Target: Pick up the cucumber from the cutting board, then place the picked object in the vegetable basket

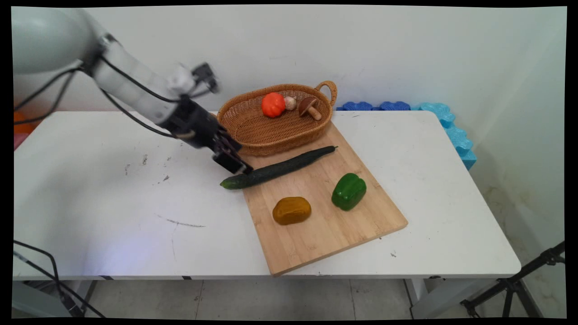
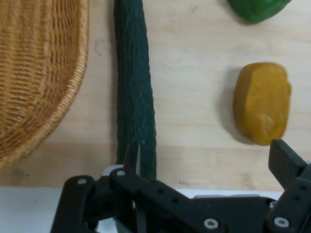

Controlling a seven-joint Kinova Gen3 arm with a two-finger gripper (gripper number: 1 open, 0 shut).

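White arm: enters from upper left, angled down and rightward, black cables hanging along it. Black two-finger gripper (image 1: pixel 235 164): well above the surface, fingers (image 2: pixel 286 162) spread wide apart, nothing between them.

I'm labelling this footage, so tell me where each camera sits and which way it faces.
Main view: fixed above the table's near side, looking down across it at the wall; shows the white arm and tool.
Hand view: on the hand, looking down along the open tool at the cutting board.
Both show cucumber, wicker basket, potato, green pepper.
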